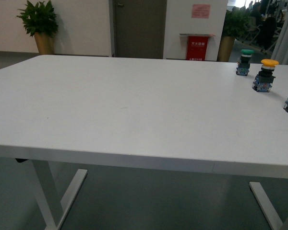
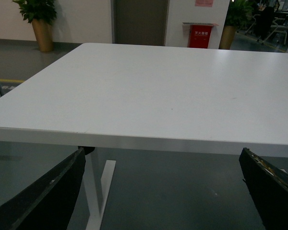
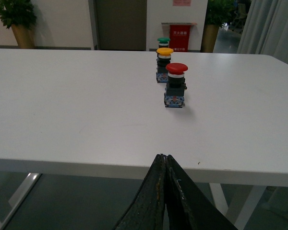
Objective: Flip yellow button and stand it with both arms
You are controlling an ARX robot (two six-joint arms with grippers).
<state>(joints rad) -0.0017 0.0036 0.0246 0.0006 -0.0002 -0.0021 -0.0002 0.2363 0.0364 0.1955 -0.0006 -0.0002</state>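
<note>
1. Yellow button point(image 1: 266, 75), a small push-button switch with a round yellow-orange mushroom cap, black collar and blue-grey blocky base, stands upright, cap up, on the far right part of the white tabletop point(image 1: 134, 110), apart from both grippers.
2. Right gripper point(image 3: 163, 165), seen in the right wrist view, has its black fingers pressed together with nothing between them; it sits off the near edge of the tabletop, pointing toward the row of switches.
3. Left gripper point(image 2: 161, 191), seen in the left wrist view, has its two dark fingers spread wide and holds nothing; it too sits off the near edge, facing a bare stretch of the tabletop.
4. Nearest the right gripper stands a red-capped switch point(image 3: 175, 87), upright; only its blue base shows at the right edge of the front view.
5. Beyond the yellow button, a green-capped switch point(image 1: 244, 62) stands upright near the far right edge; the three form a line running away from the near edge.
6. Across the room are a red box point(image 1: 197, 48) against the wall and potted plants point(image 1: 39, 24).
</note>
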